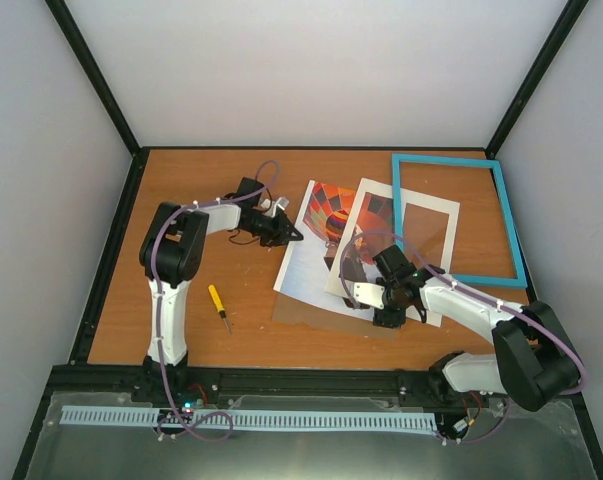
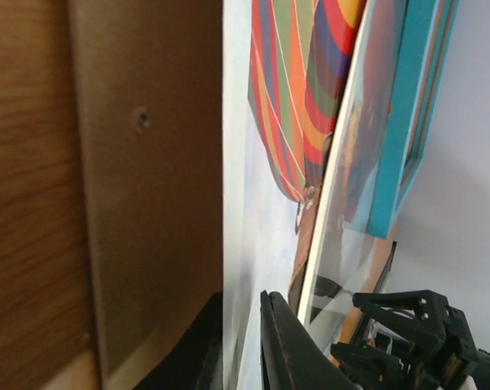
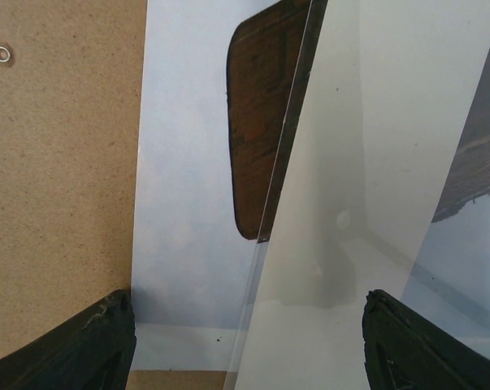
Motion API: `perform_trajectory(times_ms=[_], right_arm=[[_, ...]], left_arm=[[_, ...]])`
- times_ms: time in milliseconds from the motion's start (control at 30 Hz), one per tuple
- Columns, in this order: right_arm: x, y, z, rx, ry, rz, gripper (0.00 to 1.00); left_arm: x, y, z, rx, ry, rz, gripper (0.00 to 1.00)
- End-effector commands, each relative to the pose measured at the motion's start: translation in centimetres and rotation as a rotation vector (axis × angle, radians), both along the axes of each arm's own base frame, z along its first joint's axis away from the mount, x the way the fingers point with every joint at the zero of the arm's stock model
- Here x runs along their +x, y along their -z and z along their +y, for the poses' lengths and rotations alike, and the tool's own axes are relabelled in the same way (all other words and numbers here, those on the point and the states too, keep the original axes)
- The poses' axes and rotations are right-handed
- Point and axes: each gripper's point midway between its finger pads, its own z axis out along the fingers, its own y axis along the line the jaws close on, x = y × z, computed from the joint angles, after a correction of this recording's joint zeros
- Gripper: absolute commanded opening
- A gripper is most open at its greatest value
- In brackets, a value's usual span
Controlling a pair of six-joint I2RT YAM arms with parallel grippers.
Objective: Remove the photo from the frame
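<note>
The photo (image 1: 316, 245), a colourful balloon on pale sky, lies flat in the middle of the table, out of the frame (image 1: 459, 215). The turquoise frame lies empty at the back right. A white mat (image 1: 406, 250) overlaps the photo's right side. My left gripper (image 1: 286, 235) is at the photo's left edge. In the left wrist view its jaws (image 2: 240, 296) are slightly open around the photo's edge (image 2: 245, 203). My right gripper (image 1: 386, 312) hovers open over the photo's near right part. Its wrist view shows sky and brown basket (image 3: 257, 122) between its spread fingers (image 3: 246, 301).
A brown backing board (image 1: 311, 315) lies under the photo and sticks out at its near edge; it also shows in the right wrist view (image 3: 58, 162). A clear pane (image 3: 285, 203) lies over the mat. A yellow screwdriver (image 1: 218, 305) lies near the left arm.
</note>
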Motion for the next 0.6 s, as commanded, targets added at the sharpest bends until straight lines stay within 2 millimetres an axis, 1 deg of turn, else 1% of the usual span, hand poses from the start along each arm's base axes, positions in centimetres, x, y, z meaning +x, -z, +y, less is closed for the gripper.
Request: perform_trajectory(times_ms=[0, 167, 267, 333, 367, 467, 567], right_arm=[[-1.0, 2.5, -0.6, -0.032, 0.008, 0.039, 0.74], [-0.9, 2.4, -0.5, -0.032, 0.007, 0.037, 0.74], [-0.2, 1.5, -0.6, -0.037, 0.024, 0.013, 0.74], [0.4, -0.1, -0.2, -0.022, 0.035, -0.009, 0.74], [0.7, -1.1, -0.1, -0.012, 0.038, -0.023, 0.74], [1.5, -5.1, 0.4, 0.039, 0.04, -0.096, 0.78], [1.8, -8.5, 1.0, 0.112, 0.049, -0.124, 0.81]], left_arm=[[0.2, -1.9, -0.7, -0.071, 0.052, -0.04, 0.13], [-0.2, -1.7, -0.9, -0.076, 0.064, -0.035, 0.18], [-0.6, -1.5, -1.0, -0.053, 0.073, -0.034, 0.11], [-0.6, -1.7, -0.5, -0.017, 0.058, -0.046, 0.04], [-0.5, -2.2, -0.1, 0.006, 0.048, -0.065, 0.02], [-1.3, -3.1, 1.6, 0.051, 0.006, -0.082, 0.01], [-2.7, -3.9, 3.8, 0.085, -0.042, -0.085, 0.01]])
